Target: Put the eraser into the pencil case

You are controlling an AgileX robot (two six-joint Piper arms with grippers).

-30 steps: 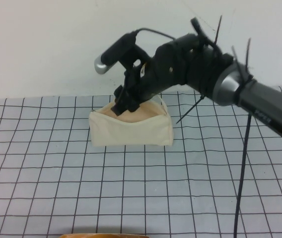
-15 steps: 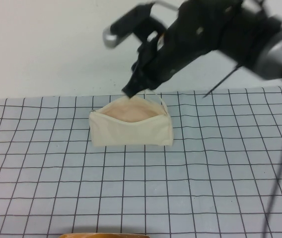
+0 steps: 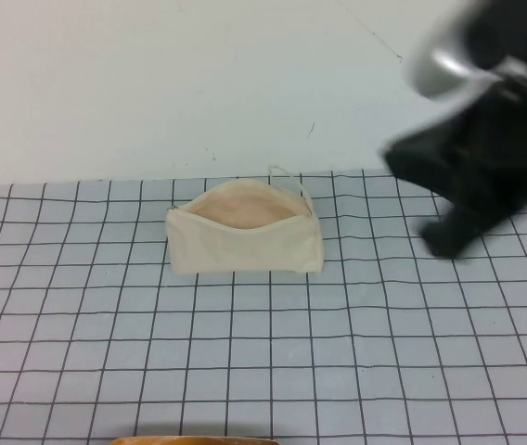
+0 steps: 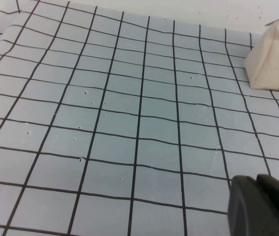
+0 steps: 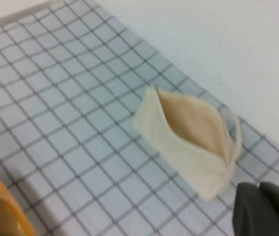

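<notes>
Pencil case (image 3: 245,239) gaping, contents unseen, right pincer (image 3: 449,243) blurred, left pincer (image 4: 262,206) perhaps closed

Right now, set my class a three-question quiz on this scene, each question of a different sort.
1. True or false: the pencil case stands open on the grid mat.
2. Which gripper is at the table's right side: A left, B right?
3. Can you see the eraser?

Key: 1 true. 2 B: the right gripper is a blur beside the case; the left gripper shows only in its wrist view. 3 No, it shows in no view.
</notes>
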